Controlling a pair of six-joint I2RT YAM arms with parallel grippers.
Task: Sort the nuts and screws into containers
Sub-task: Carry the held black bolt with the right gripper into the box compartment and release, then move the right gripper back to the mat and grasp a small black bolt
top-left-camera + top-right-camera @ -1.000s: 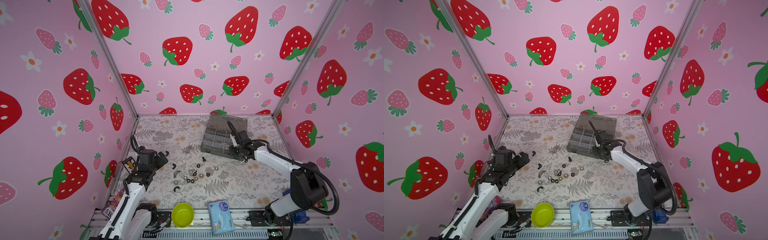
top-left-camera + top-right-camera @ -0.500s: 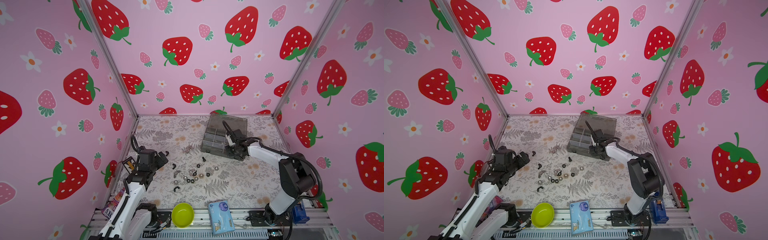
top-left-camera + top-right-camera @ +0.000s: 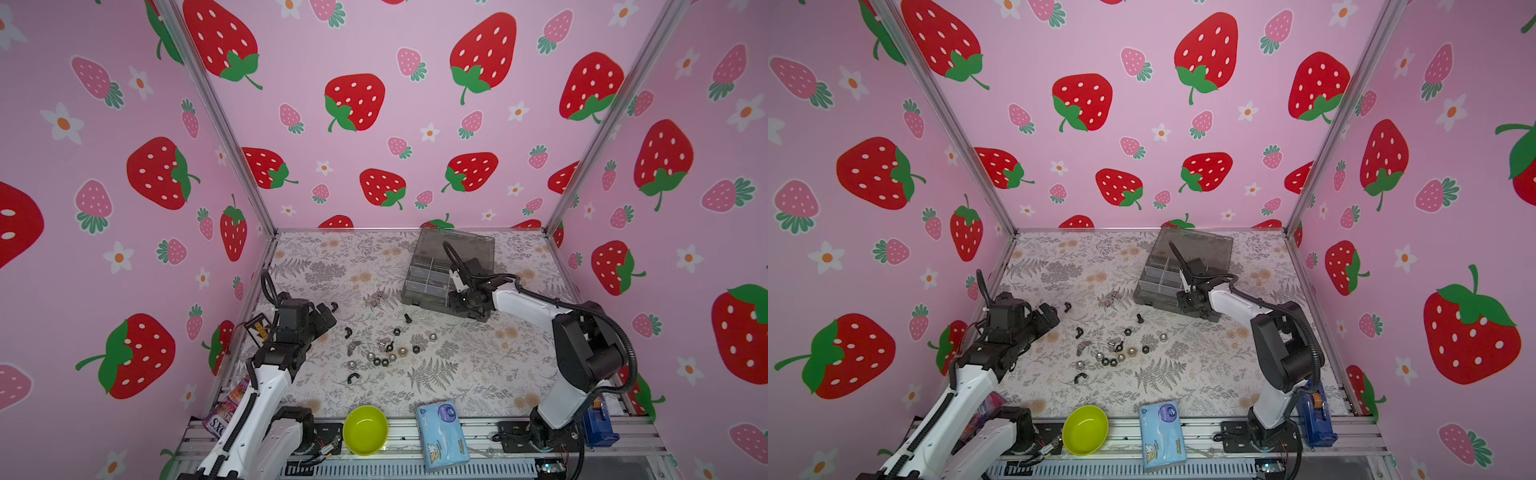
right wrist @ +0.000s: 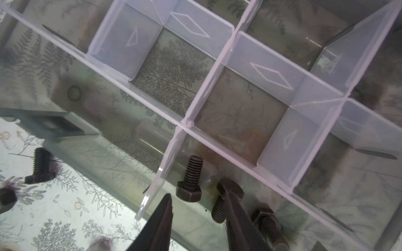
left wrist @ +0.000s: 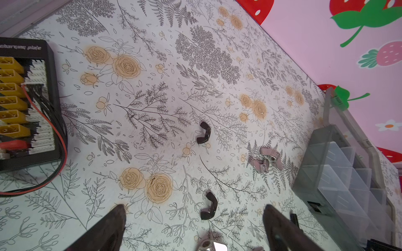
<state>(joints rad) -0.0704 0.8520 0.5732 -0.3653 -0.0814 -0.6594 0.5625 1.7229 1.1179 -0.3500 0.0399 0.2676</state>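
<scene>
The smoky-grey organizer box point(image 3: 428, 282) point(image 3: 1158, 283) stands open at the back right. My right gripper point(image 3: 457, 304) point(image 4: 196, 191) hangs open over its front compartment, where three black screws lie; one screw point(image 4: 224, 203) rests against a finger. Another screw point(image 4: 41, 167) lies on the table beside the box. Loose screws and nuts point(image 3: 386, 353) point(image 3: 1115, 353) are scattered mid-table, with silver wing nuts point(image 5: 267, 158) nearer the box. My left gripper point(image 3: 328, 318) point(image 5: 195, 219) is open and well above the table, with black wing nuts lying below it, untouched.
A lime-green bowl point(image 3: 365, 430) and a blue tissue packet point(image 3: 442, 434) sit at the front edge. A black charging plate point(image 5: 26, 104) with wires lies by the left wall. A blue tape dispenser point(image 3: 598, 419) stands beside the right arm's base.
The right arm's elbow has swung in and its gripper has shifted slightly left along the box front, with the jaws now parted. The left arm has not moved.
</scene>
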